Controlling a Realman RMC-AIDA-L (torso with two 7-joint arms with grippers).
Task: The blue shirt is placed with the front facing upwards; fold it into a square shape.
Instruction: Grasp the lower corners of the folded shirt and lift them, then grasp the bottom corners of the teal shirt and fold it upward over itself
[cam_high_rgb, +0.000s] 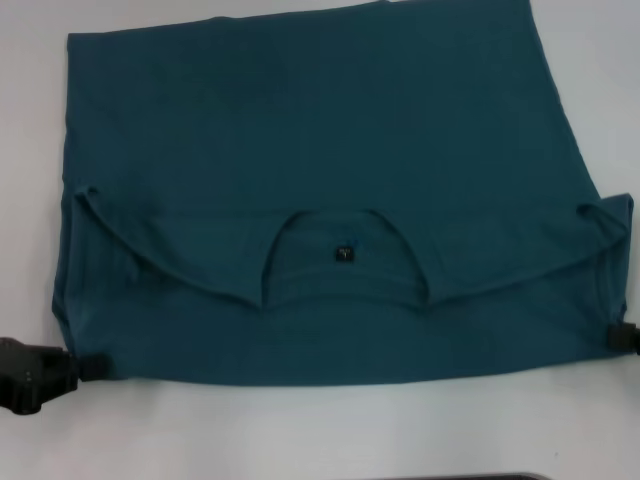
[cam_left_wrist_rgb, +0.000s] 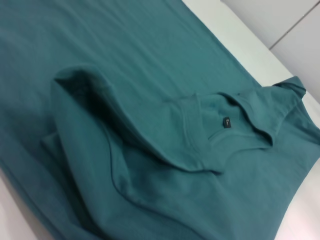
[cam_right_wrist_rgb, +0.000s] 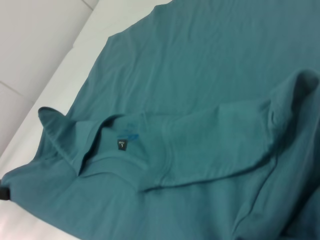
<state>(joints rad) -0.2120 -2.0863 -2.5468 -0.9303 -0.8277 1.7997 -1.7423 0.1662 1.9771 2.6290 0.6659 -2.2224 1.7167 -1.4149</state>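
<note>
We see the blue shirt (cam_high_rgb: 330, 130) spread across the white worktop (cam_high_rgb: 330, 430), its collar end folded over. Our left hand (cam_high_rgb: 88, 367) and right hand (cam_high_rgb: 618, 337) sit low at its near corners; both grip the cloth. The neck label (cam_high_rgb: 344, 254) is unreadable.

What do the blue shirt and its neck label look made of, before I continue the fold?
The blue shirt looks like soft matte knit cotton: it drapes in loose rolls, shows no shine, and has a ribbed collar band. The neck label is a small dark tab, probably woven, too small to be sure. The tabletop beneath looks smooth, pale and hard.
</note>
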